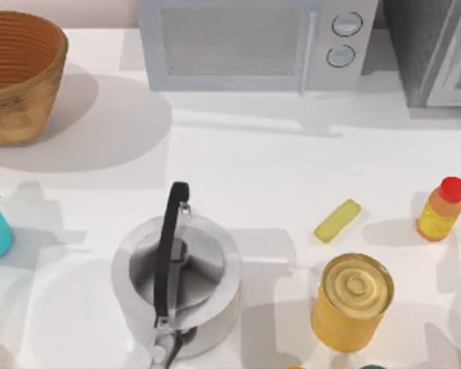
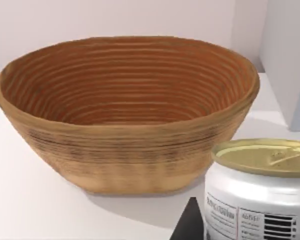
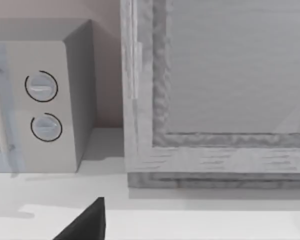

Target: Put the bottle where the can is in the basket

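No text can be read. The can [image 2: 260,192], well in front of the basket [image 2: 125,125], carries a white label with small dark print and bar-like black marks, too blurred to make out. The microwave [image 1: 250,42] dials bear no legible markings.

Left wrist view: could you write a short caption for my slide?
A white can with a gold top sits before the wide woven basket, whose inside shows nothing.
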`<state>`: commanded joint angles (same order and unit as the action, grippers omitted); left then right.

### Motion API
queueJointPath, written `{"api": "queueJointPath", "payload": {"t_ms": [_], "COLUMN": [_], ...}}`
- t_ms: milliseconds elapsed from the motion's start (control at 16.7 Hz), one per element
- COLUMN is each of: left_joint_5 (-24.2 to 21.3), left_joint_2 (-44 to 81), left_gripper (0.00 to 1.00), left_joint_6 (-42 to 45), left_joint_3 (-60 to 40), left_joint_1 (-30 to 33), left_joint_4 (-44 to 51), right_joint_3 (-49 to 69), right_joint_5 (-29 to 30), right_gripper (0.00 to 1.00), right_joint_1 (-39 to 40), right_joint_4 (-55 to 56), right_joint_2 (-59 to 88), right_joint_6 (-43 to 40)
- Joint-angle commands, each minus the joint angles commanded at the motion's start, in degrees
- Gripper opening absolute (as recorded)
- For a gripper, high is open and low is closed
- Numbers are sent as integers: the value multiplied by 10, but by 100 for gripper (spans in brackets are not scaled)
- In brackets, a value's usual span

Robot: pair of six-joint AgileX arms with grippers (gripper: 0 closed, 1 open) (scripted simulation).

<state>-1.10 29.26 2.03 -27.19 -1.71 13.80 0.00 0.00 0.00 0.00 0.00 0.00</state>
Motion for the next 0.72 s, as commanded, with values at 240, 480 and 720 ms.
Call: {"api": "queueJointPath", "payload": {"t_ms": [240,480,720], "left_joint_5": [7,11,11], "left_joint_2": [-186,-282,-293], "left_gripper": [0,0,0], "left_joint_6": [-13,-20,-20], "left_joint_3": [168,261,272], "left_joint_1": [10,16,17], "left_joint_4": [-85,-133,-138], "right_joint_3": [0,0,0], "right_joint_5": [0,0,0], "right_gripper": [100,100,100], "right_joint_1": [0,0,0], "right_joint_4": [0,0,0], "right_joint_2": [0,0,0], "right_joint_6": [0,0,0]}}
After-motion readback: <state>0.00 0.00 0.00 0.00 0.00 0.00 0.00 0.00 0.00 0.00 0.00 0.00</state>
